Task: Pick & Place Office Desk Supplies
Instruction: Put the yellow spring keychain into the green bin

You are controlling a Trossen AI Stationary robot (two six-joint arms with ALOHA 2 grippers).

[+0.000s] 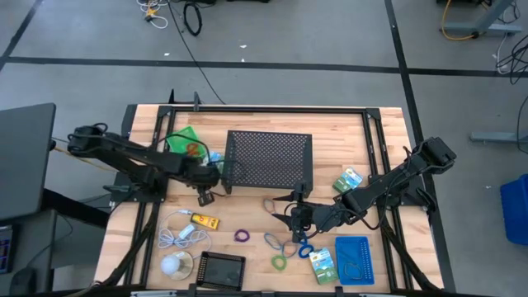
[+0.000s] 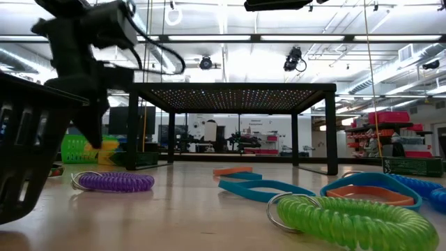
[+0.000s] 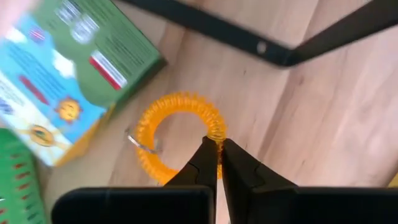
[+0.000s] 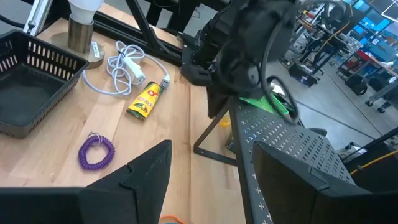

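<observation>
Left claw (image 3: 217, 144) clenched on orange loop (image 3: 177, 134).
Loop held above worktop (image 3: 311, 124), packet (image 3: 56, 74) just beside it; right claw (image 1: 295, 216) released, above blue loops (image 1: 299, 246).
</observation>
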